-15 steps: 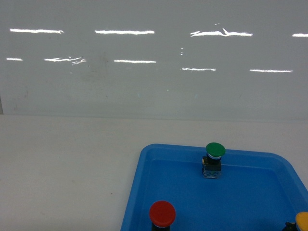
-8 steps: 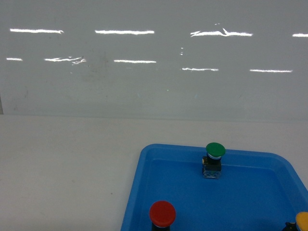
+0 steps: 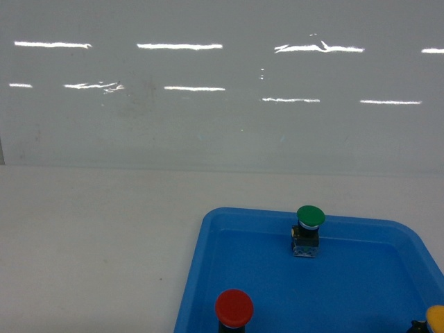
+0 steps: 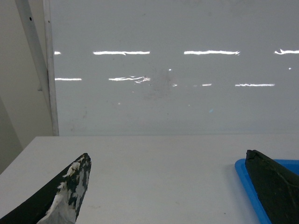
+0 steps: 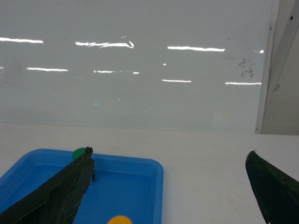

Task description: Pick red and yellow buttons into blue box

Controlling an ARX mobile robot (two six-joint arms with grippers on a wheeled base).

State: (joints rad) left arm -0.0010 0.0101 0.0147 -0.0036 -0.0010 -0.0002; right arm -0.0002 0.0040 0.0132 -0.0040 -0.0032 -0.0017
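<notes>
Nothing is picked yet: red button [image 3: 234, 307] at 6 o'clock and yellow button [image 3: 436, 319] at 4 sit in the tray [image 3: 361, 291]. Both my claws, left [image 4: 168, 196] and right [image 5: 170, 193], gape empty. No box in view.

Bare table [image 3: 90, 243] left of tray [image 3: 201, 277]; green button [image 3: 309, 216] at tray's far wall.

head slanting down, wrists level, sharing tray [image 3: 201, 277]
</notes>
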